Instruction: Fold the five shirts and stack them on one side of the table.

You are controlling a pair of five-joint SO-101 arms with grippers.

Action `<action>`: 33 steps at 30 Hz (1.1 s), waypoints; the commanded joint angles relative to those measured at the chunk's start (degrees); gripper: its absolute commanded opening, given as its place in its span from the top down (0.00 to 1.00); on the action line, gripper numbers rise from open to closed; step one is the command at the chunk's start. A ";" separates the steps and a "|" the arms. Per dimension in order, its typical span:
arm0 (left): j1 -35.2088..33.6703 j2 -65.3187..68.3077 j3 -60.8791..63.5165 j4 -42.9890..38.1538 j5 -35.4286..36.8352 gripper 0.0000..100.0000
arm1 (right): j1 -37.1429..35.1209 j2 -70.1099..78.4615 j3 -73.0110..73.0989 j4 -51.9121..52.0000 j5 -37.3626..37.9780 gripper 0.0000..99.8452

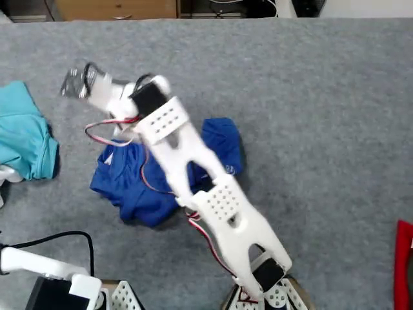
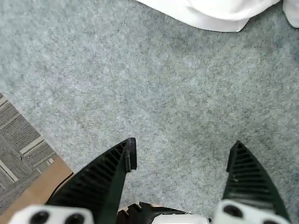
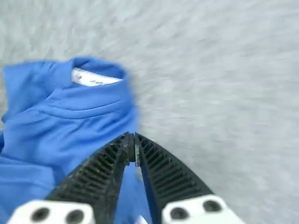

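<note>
Right up close, the left gripper [image 2: 183, 149] has its two black jaws wide apart, with nothing between them. Under them is the grey tabletop [image 2: 154, 79]. A bit of white cloth [image 2: 215, 11] lies past the tips. The left arm [image 1: 39, 261] sits at the near left corner of the tabletop.

The right arm [image 1: 222, 203] is long and white. It goes from the near edge up to the far left, right over the blue shirt [image 1: 126, 184]. The right gripper [image 1: 76, 84] is at its end, past the blue shirt on the far left side. Its jaws are pressed together, tip to tip, and I see no cloth pinched in them. From the right wrist, the blue shirt's collar, with a white tag inside, shows just beside the tips. I cannot tell if the jaws touch the shirt.

The blue shirt is in a crumpled heap, near the middle of the tabletop and a little to the left. A teal shirt [image 1: 22, 139] lies at the left edge, apart from the blue one. A red cloth [image 1: 404, 265] peeks in at the right edge, on the near side, well apart from the others. Brown wooden furniture [image 1: 116, 9] stands behind the far edge.
</note>
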 commanded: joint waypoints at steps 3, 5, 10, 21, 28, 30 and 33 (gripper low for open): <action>-0.88 -1.98 -0.53 -0.62 -0.62 0.68 | -1.01 -16.04 15.52 0.88 -0.62 0.99; -1.23 -1.98 -0.53 -0.62 -0.62 0.68 | -4.70 -20.09 25.89 0.88 -0.35 0.99; -2.11 -1.98 -0.53 -0.62 -0.88 0.68 | -13.05 -28.09 46.81 -0.88 -0.09 0.89; -2.11 -1.98 -0.35 -0.62 -2.55 0.68 | -13.67 -24.48 67.82 -13.54 2.37 0.83; -2.11 -1.98 -0.44 -0.62 -2.55 0.68 | -13.41 -20.26 68.09 -13.98 2.99 0.95; -2.11 -1.98 -0.26 -0.62 -2.55 0.68 | -13.05 -20.44 68.09 -13.19 2.99 1.00; -2.11 -1.98 -0.09 -0.62 -2.55 0.68 | -12.00 -21.41 65.80 -10.29 2.73 0.99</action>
